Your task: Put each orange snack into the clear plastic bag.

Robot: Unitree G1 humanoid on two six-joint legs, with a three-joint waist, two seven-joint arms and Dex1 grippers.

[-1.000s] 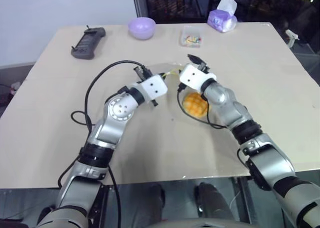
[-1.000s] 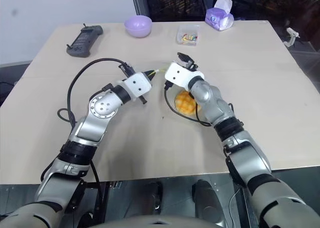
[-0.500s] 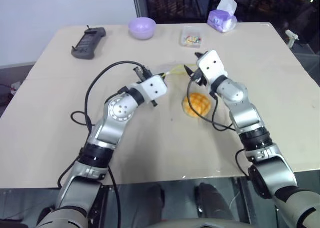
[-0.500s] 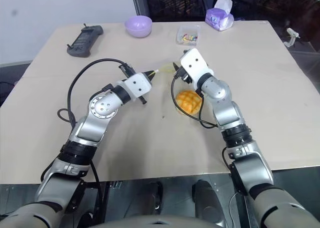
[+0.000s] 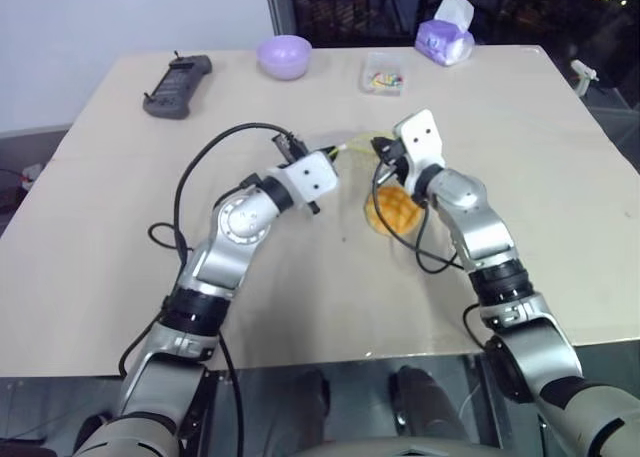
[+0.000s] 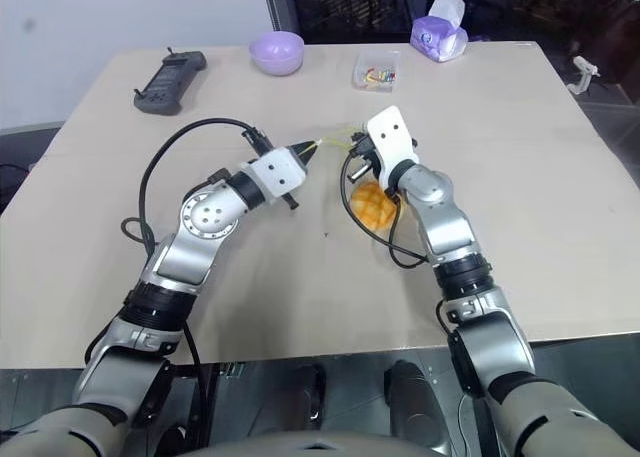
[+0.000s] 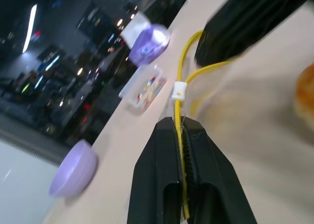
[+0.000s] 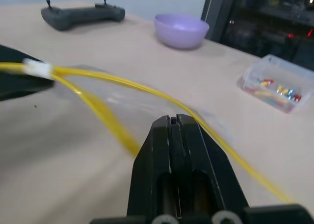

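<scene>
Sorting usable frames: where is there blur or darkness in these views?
Left wrist view: purple bowl, tissue pack and dark background are soft; the left gripper on the bag's yellow seal strip is sharper. Right wrist view: strip smeared. Head views: dark window behind table.

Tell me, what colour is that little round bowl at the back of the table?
The small round bowl is pale purple, clearest in the right wrist view.

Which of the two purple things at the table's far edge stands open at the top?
The round lilac bowl, an open hollow; the purple tissue pack is stuffed with white tissue.
</scene>
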